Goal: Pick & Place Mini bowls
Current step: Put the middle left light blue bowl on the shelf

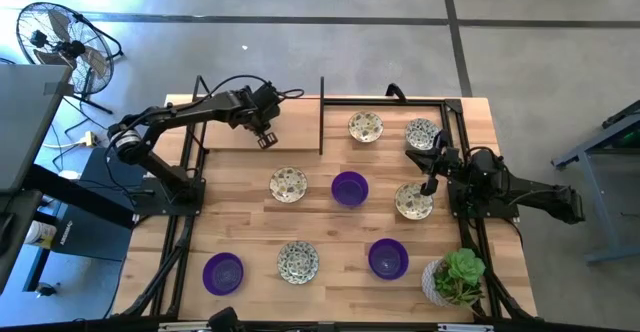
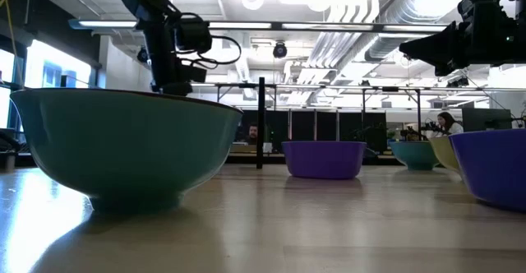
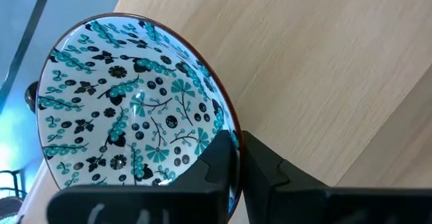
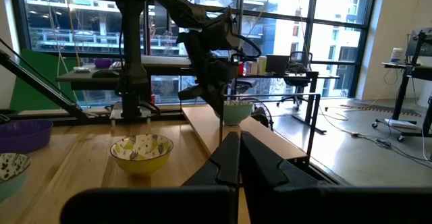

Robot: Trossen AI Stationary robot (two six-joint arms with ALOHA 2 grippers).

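Eight bowls sit on the table (image 1: pixel 240 222), and a ninth bowl (image 3: pixel 128 102) is in the left gripper (image 1: pixel 266 138). Its jaws are closed on the rim of that bowl, one finger inside and one outside. The inside is white with teal sprigs and dark flowers. The gripper holds it at the back left of the table, over a pale board (image 1: pixel 295 137) that lies along the far edge. From the right wrist view the bowl hangs low at the board, but I cannot tell whether it touches the wood.

Of the eight bowls on the table, five are patterned:
- Two stand at the back right (image 1: pixel 366 127) and (image 1: pixel 421 132), near each other.
- One is in the middle (image 1: pixel 288 184).
- One is at the right (image 1: pixel 413 201).
- One is near the front (image 1: pixel 298 262).

Three are purple:
- One is in the middle (image 1: pixel 349 188), just beside the middle patterned one.
- One is at the front right (image 1: pixel 388 258).
- One is at the front left (image 1: pixel 223 273).

The right gripper (image 1: pixel 431 185) is at the right side, high above the far edge of the right-hand patterned bowl. Its jaws are closed and hold nothing. A plant (image 1: pixel 458 277) in a white pot stands at the front right corner, beside the front right purple bowl.
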